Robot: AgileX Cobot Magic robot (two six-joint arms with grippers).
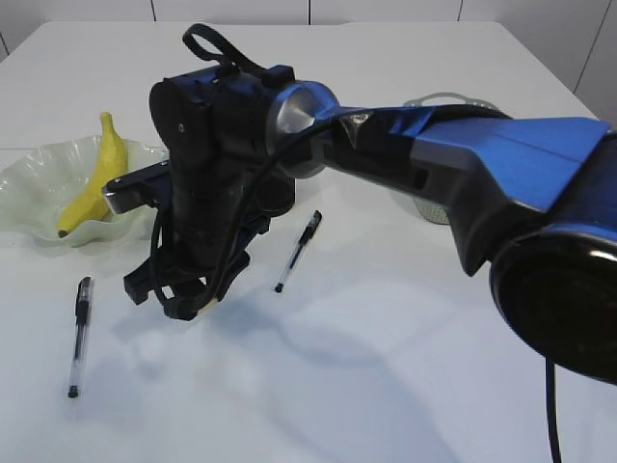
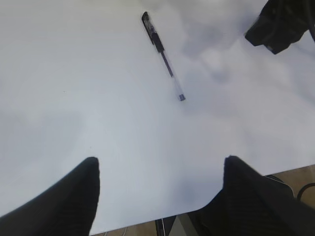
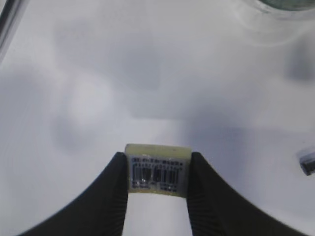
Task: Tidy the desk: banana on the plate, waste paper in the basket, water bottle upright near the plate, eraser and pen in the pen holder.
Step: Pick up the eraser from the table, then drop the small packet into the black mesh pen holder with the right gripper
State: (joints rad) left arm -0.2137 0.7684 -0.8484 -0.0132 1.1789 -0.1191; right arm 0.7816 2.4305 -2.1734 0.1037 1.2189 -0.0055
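Right gripper (image 3: 156,172) pinches the eraser (image 3: 157,169) across its short sides, lifted clear for the pen holder. Left gripper (image 2: 160,189) wide, empty; pen (image 2: 162,46) at its 12 o'clock.

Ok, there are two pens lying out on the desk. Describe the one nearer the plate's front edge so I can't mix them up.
Start at the ruffled pale-green plate holding the banana at the desk's left. Just in front of it lies a clear pen with a black cap, pointing almost straight toward the camera. The other pen lies slanted, right of the right gripper.
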